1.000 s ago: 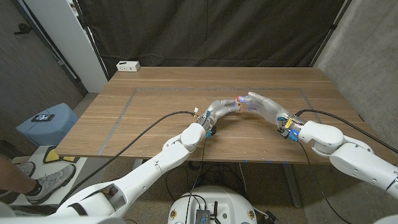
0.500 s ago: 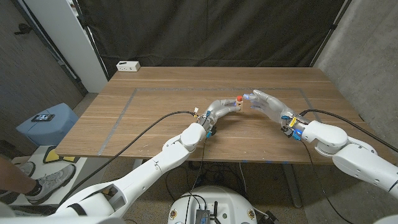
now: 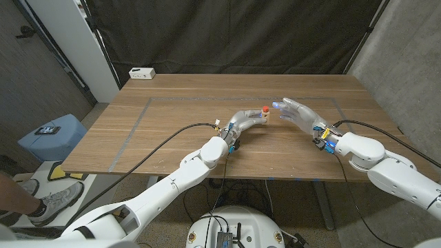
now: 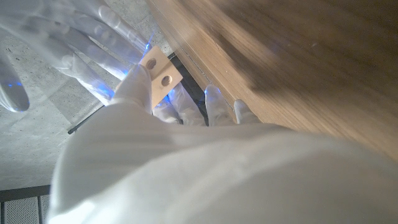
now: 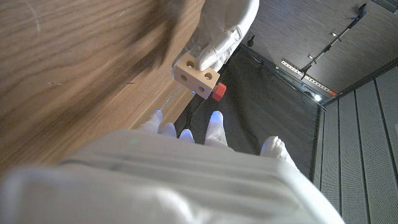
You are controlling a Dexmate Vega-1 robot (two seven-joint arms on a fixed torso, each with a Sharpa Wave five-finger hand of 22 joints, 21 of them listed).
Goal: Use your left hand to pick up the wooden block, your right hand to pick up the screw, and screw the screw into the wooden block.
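Note:
The small wooden block (image 3: pixel 264 116) hangs above the middle of the table, pinched in the fingers of my left hand (image 3: pixel 248 118). The red screw (image 3: pixel 265 109) stands in the block's top. In the right wrist view the block (image 5: pixel 195 71) shows four holes, with the red screw (image 5: pixel 218 91) sticking out of it and my left hand (image 5: pixel 225 25) gripping it. The left wrist view has the block (image 4: pixel 159 71) at my fingertips. My right hand (image 3: pixel 297 114) hovers a short way to the block's right, fingers spread, holding nothing; it shows beyond the block as the right hand (image 4: pixel 62 43).
A white box (image 3: pixel 142 72) lies at the table's (image 3: pixel 172 138) far left corner. A thin taped rectangle marks the tabletop. Cables trail from both wrists. Beside the table's left stand a blue stool (image 3: pixel 52 135) and a person's shoe (image 3: pixel 55 200).
My right hand has drawn back to the right, its fingers still open. The screw stays in the block, which my left hand keeps in place.

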